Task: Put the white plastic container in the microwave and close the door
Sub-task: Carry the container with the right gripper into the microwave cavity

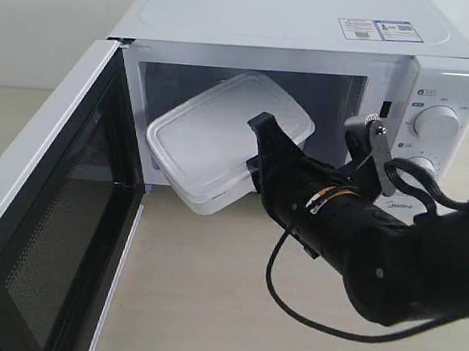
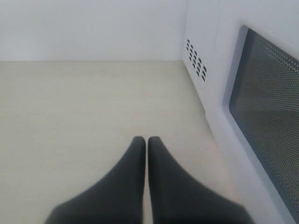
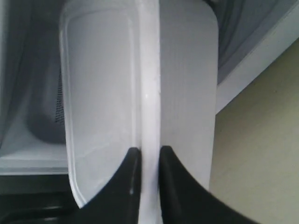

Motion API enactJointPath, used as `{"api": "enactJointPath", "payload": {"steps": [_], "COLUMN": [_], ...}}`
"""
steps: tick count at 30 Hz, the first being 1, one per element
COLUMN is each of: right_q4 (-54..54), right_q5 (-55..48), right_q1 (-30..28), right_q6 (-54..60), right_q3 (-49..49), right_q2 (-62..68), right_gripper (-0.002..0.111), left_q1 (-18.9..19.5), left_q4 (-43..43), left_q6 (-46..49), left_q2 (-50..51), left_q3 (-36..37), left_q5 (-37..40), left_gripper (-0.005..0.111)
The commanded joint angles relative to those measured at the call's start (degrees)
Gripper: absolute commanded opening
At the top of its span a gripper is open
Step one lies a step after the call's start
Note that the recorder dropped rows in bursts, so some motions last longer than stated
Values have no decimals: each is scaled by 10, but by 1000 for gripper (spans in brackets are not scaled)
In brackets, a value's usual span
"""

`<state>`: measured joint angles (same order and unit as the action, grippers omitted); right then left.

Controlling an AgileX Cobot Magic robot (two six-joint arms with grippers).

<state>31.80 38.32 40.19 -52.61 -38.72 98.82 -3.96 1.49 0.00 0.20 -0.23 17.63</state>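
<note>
Right tool (image 3: 145, 151) clamps the rim of the white plastic container (image 1: 221, 138), which is tilted halfway through the mouth of the microwave (image 1: 296, 18). Insertion is in hand; next, push it deeper, level it, let go. Left tool (image 2: 141, 140), closed on nothing, hangs outside the open door (image 1: 45, 209).

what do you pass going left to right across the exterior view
open door → white plastic container, tilted in the microwave's opening → right gripper clamped on the container's right edge → upper dial on the control panel
</note>
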Motion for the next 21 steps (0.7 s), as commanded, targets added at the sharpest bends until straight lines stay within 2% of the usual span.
{"api": "enactJointPath", "payload": {"steps": [1,14,21], "right_q4": [7,47,56], "right_q5": [-2,1,11], "right_q1": [-24,-66,-67], "right_q6": [6,-15,-46], "right_q3": [-39,-140,-190], "right_q2": [33,105,149], "right_gripper": [0,0,0], "left_q1": [2,2,2], "left_q4": [2,2,2], "left_q6": [4,4,4], "left_q2": [-2,-2,-2], "left_q3": [2,2,2], "left_q5": [-3,-2,-2], "left_gripper": [4,4,4]}}
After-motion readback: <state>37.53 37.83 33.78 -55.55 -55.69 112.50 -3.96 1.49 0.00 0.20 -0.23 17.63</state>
